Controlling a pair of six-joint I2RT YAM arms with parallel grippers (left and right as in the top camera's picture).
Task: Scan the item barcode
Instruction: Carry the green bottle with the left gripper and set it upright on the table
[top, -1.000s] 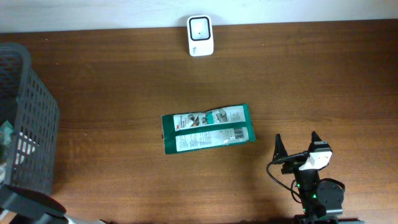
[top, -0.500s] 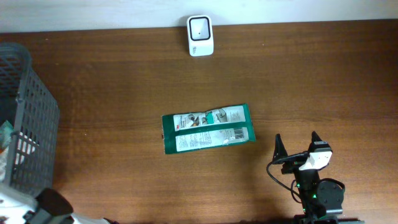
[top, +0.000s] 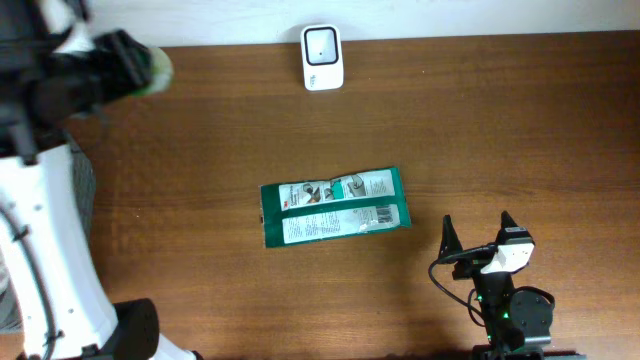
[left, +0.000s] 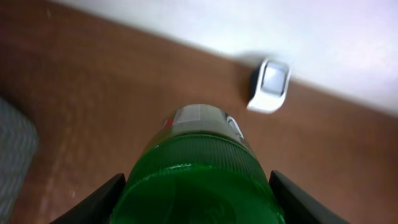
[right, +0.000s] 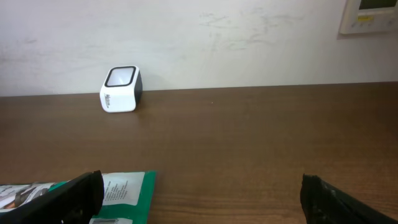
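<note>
The left gripper (left: 198, 202) is clamping a green round plastic container (left: 199, 155), its two dark fingers (left: 102, 194) pressing on either side of the wide ribbed body, with a pale label band showing at the container's far end. In the overhead view the left arm is reaching over the far left part of the brown wooden table (top: 520, 120), carrying the container (top: 155, 68) above the tabletop; that part of the picture is blurred. The small white barcode scanner with a dark window (top: 322, 57) is standing at the far edge of the table against the wall, to the right of the held container and well apart from it. A flat green and white packet (top: 333, 207) is lying printed side up near the middle of the table. A dark grey mesh basket (top: 82, 210) is sitting at the left edge, mostly hidden behind the white arm. The right gripper (top: 476, 228) is resting at the near right with its jaws spread wide and nothing between them, facing the scanner (right: 121, 89), the packet's corner (right: 124, 190) lying just beside its left finger.
</note>
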